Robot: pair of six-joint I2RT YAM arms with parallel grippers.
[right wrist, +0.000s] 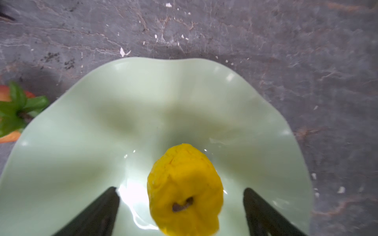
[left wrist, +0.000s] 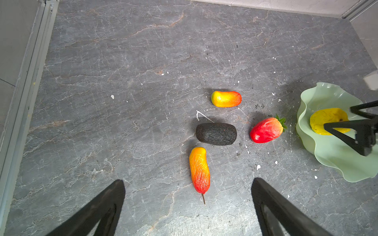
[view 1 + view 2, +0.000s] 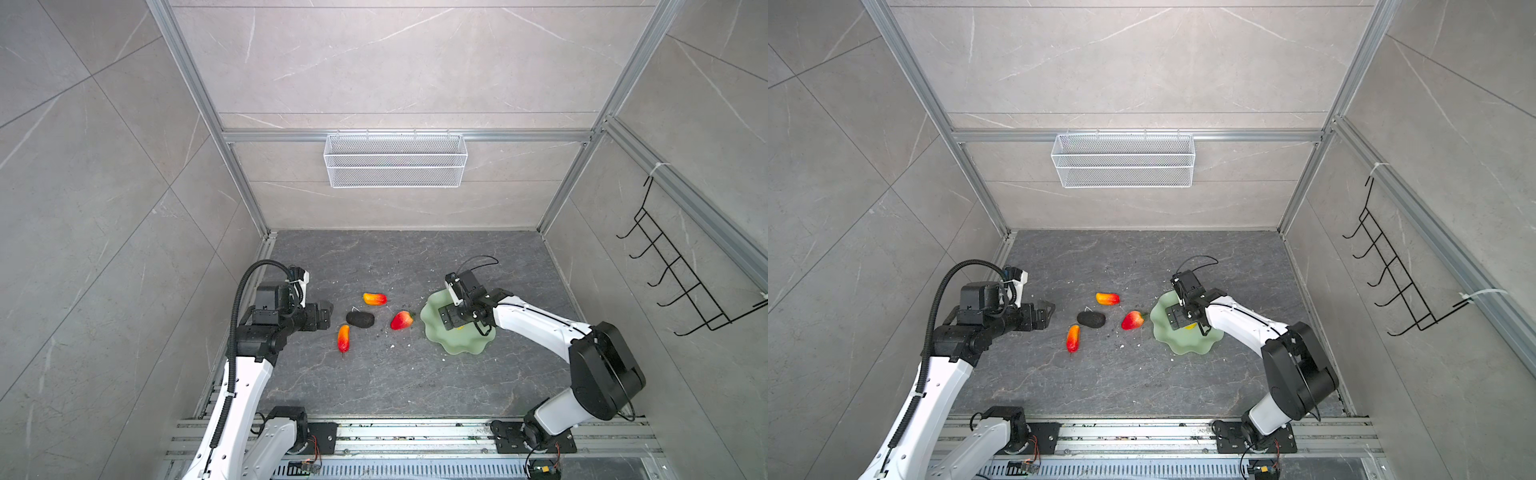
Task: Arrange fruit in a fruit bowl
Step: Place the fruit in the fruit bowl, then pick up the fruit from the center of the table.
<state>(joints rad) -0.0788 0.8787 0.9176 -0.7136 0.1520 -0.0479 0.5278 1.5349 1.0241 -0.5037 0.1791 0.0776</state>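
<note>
Right gripper (image 1: 181, 189), jaws spread, straddles the yellow fruit (image 1: 185, 183) at lower centre of the glossy fruit bowl (image 1: 143, 92). The fruit looks light and soft; pinch across its middle. Left gripper (image 2: 188, 179) is likewise spread.

The white-shelled left arm (image 3: 249, 382) with black joints carries a ribbed black cable hose (image 3: 236, 307); the matching right arm (image 3: 536, 322) trails thin black wires (image 3: 482, 257).

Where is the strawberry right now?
In both top views the strawberry lies on the tabletop just outside the rim of the fruit bowl, between it and the dark oval fruit.
</note>
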